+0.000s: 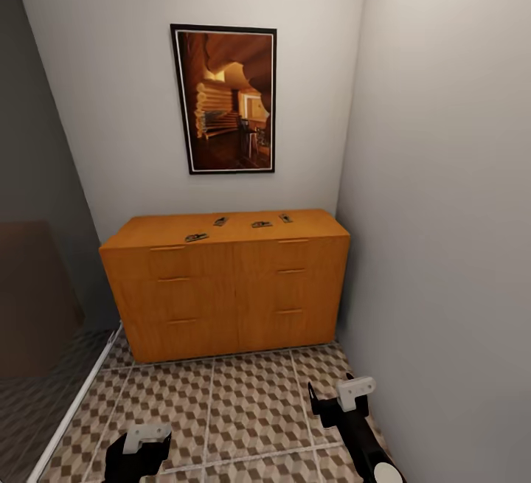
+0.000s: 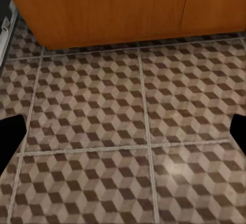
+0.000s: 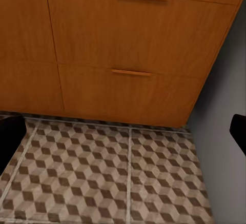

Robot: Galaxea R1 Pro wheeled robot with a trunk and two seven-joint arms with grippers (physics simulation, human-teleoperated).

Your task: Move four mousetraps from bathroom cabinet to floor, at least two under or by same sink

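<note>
From the head camera, four mousetraps [image 1: 196, 237] lie spread along the cabinet [image 1: 228, 287] top, one near its front edge and three nearer the back edge, while both arms hang low over the bathroom floor [image 1: 243, 409], left gripper [image 1: 145, 445] and right gripper [image 1: 346, 398] holding nothing. The left wrist camera looks down at tiles [image 2: 123, 131] and the cabinet base [image 2: 118, 8], dark fingertips [image 2: 11, 137] wide apart. The right wrist camera faces the drawer fronts [image 3: 123, 44], fingertips [image 3: 10, 137] likewise spread and empty.
</note>
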